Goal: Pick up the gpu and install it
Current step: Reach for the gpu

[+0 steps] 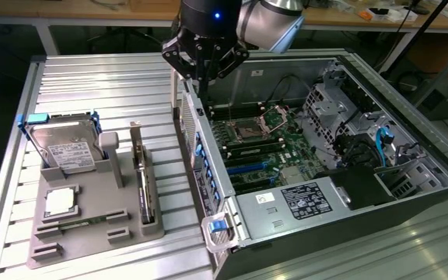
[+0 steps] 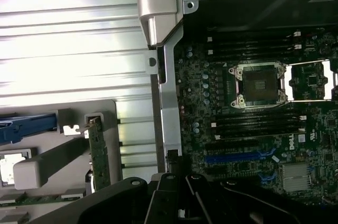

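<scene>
The gpu [image 1: 142,186] was spotted standing on edge in the grey holder [image 1: 91,233] on the bench [image 1: 91,81], long axis running front to back. Farther back, the pincer [image 1: 201,87] was held shut and empty over the computer case [image 1: 302,256] wall, the gpu lying off to the exterior view's left. "DELL" was read on the motherboard [image 2: 292,140]; other labels couldn't be made out.

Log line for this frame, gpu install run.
pincer: shut, empty, above computer case edge | gpu: upright in gray holder, not picked | motherboard: exposed
</scene>
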Action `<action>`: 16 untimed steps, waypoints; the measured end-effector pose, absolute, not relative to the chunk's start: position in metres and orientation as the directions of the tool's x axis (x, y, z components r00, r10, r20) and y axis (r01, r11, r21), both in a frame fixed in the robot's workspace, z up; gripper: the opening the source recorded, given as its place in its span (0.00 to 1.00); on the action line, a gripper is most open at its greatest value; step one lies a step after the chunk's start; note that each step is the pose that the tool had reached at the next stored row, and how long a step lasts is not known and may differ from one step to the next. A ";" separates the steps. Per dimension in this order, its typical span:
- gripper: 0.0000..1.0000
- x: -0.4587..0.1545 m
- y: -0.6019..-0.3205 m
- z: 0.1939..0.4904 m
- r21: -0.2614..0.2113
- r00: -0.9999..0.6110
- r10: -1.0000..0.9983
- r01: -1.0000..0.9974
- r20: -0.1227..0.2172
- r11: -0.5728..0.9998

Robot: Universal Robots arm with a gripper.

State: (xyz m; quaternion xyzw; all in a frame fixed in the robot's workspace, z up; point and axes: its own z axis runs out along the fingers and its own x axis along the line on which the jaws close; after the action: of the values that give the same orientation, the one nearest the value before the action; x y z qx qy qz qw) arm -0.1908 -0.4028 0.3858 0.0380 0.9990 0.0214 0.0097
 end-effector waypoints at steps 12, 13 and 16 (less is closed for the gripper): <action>0.11 -0.208 -0.404 0.383 0.044 -0.997 0.076 0.075 -0.017 0.996; 0.11 -0.209 -0.404 0.383 0.044 -0.997 0.076 0.075 -0.017 0.996; 0.11 -0.213 -0.406 0.383 0.043 -0.997 0.076 0.075 -0.017 0.996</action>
State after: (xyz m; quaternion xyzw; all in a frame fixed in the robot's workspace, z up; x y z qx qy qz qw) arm -0.2132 -0.4056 0.3825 0.0379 0.9990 0.0214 0.0094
